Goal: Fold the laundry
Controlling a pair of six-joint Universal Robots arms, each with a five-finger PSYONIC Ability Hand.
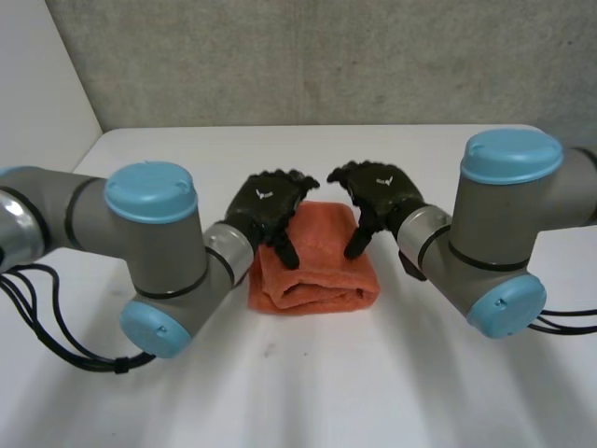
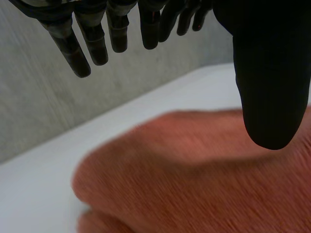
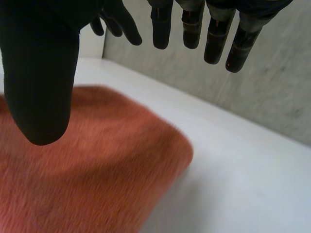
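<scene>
Orange towel point(image 1: 317, 266) lies folded into a thick, compact pad mid-table point(image 1: 308, 392), its rolled fold edge towards the robot. The left hand point(image 1: 266, 207) is over its left far corner and the right hand point(image 1: 378, 191) over its right far corner. Both have fingers straight and spread, thumbs pointing down, gripping nothing. Contact with the cloth cannot be confirmed. Risk: a thumb dragging or snagging the pile could pull the top layer and open the fold.

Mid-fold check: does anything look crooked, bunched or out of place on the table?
Nothing stands out. The orange towel lies folded in a tidy block on the white table, and the left hand and right hand sit open above its far corners, gripping nothing.
</scene>
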